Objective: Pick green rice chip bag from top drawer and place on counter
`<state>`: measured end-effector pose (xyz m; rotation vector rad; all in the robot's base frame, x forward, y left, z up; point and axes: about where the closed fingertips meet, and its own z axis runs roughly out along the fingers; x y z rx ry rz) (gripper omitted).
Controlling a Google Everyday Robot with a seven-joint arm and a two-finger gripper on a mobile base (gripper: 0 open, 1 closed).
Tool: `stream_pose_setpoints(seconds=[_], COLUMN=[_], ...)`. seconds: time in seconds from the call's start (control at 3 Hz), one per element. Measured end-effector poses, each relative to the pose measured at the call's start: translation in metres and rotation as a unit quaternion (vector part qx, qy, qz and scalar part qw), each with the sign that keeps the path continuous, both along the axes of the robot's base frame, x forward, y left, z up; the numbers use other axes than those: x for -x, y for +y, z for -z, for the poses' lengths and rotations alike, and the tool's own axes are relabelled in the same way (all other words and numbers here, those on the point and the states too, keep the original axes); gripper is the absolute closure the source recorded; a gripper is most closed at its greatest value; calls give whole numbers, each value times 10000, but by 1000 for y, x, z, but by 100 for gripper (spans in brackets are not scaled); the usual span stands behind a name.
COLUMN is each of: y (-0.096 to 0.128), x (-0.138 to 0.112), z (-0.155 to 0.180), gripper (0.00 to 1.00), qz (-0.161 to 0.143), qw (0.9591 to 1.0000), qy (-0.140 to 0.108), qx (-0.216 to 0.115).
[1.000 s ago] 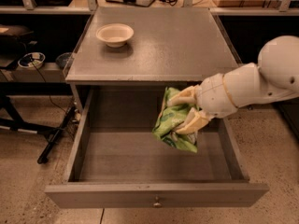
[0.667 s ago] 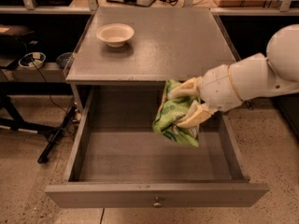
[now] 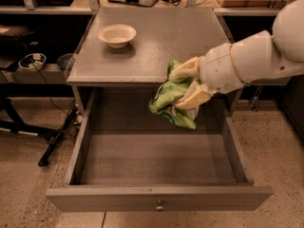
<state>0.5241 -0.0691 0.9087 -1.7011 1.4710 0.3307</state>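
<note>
My gripper (image 3: pixel 183 88) reaches in from the right and is shut on the green rice chip bag (image 3: pixel 172 100). The crinkled bag hangs from the cream fingers (image 3: pixel 190 99) in the air, over the back right of the open top drawer (image 3: pixel 156 153) and level with the front edge of the counter (image 3: pixel 156 42). The drawer is pulled fully out, with its small round knob (image 3: pixel 160 205) on the front panel. Nothing lies inside the drawer.
A cream-white bowl (image 3: pixel 117 34) sits at the back left of the counter. Cluttered shelves with cables run behind the cabinet. A dark stand leg (image 3: pixel 52 144) lies to the left on the speckled floor, and a small dish sits on a shelf to the left of the cabinet.
My gripper has lifted the green bag up and slightly back, from inside the drawer to the level of the counter's front edge. The drawer and bowl have not moved.
</note>
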Motion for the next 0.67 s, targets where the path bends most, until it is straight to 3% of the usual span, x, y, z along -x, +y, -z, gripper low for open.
stream_pose_setpoints(seconds=[0.33,0.67], y=[1,10], x=[-58,-93], z=[-4,-2], gripper=[100,100], qz=[374,495], qw=[9991,9981], qy=[-136,-197], qx=[169,309])
